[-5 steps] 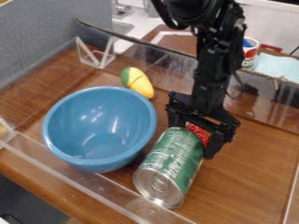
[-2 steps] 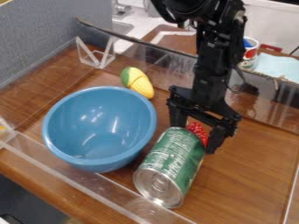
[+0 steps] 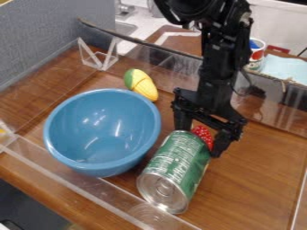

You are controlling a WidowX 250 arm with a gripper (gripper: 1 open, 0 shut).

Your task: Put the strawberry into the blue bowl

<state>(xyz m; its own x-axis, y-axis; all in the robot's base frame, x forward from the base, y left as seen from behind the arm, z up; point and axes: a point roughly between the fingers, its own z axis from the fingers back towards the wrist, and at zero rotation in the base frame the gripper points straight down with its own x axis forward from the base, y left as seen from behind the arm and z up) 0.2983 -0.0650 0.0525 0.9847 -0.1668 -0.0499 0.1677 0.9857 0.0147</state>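
Note:
The strawberry [image 3: 206, 135] is a small red toy lying on the wooden table, just beyond the top end of the green can. My gripper [image 3: 204, 131] hangs straight down over it with its black fingers [image 3: 178, 120] spread wide on either side of the strawberry, open and not closed on it. The blue bowl [image 3: 102, 130] sits to the left, large, round and empty, its rim touching or nearly touching the can.
A green metal can [image 3: 175, 167] lies on its side between the bowl and the gripper. A yellow-green fruit [image 3: 142, 84] rests behind the bowl. Clear acrylic walls [image 3: 96, 56] fence the wooden table; clutter sits beyond at the back right.
The gripper has risen slightly from a second ago and has held still since. The strawberry, can and bowl have not moved.

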